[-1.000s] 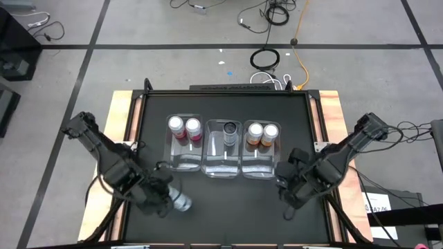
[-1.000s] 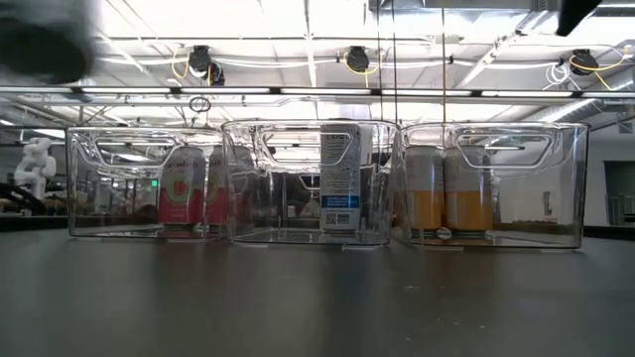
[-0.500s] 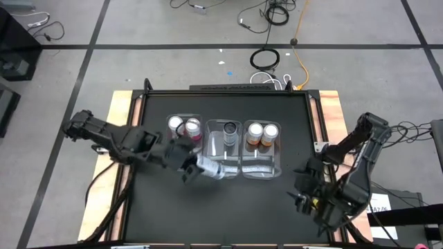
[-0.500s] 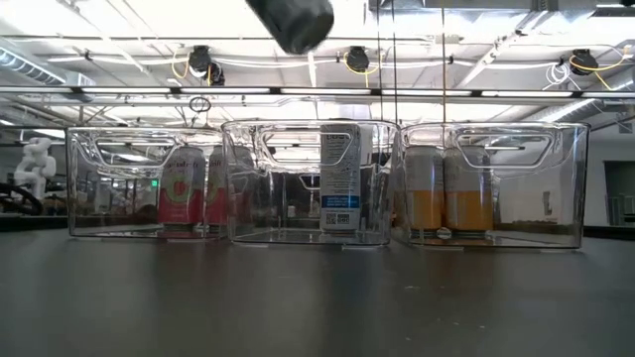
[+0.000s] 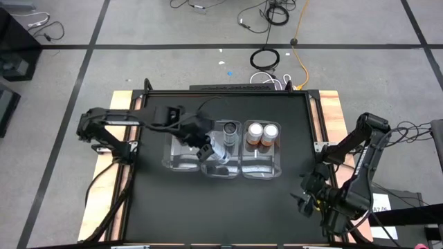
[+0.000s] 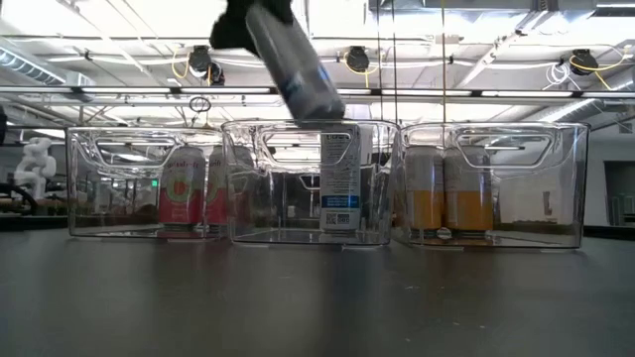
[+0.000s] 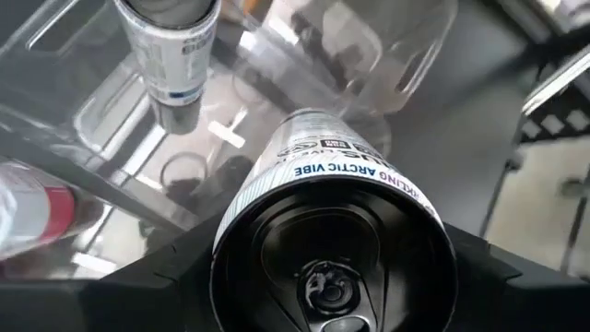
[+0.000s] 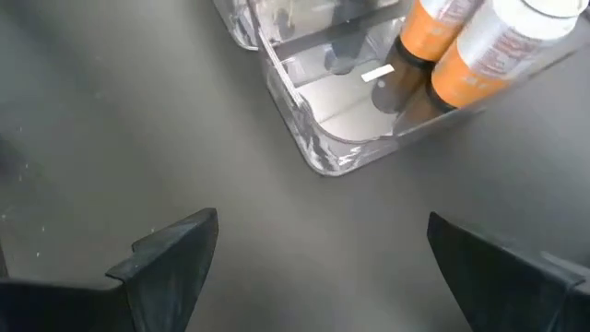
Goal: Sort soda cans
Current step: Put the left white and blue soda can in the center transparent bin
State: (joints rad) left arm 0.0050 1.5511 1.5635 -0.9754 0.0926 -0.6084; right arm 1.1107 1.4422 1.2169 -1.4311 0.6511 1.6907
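The left gripper (image 5: 205, 146) hangs over the middle bin (image 5: 225, 168), jaws clamped on a tilted grey-silver can (image 6: 295, 61), because its twin (image 6: 339, 177) already stands upright inside. The left arm stretches across above the pink-red cans' bin (image 6: 147, 178). Right of the middle bin, the orange cans (image 5: 262, 133) share theirs. The right gripper (image 5: 311, 196) waits, jaws apart, well away.
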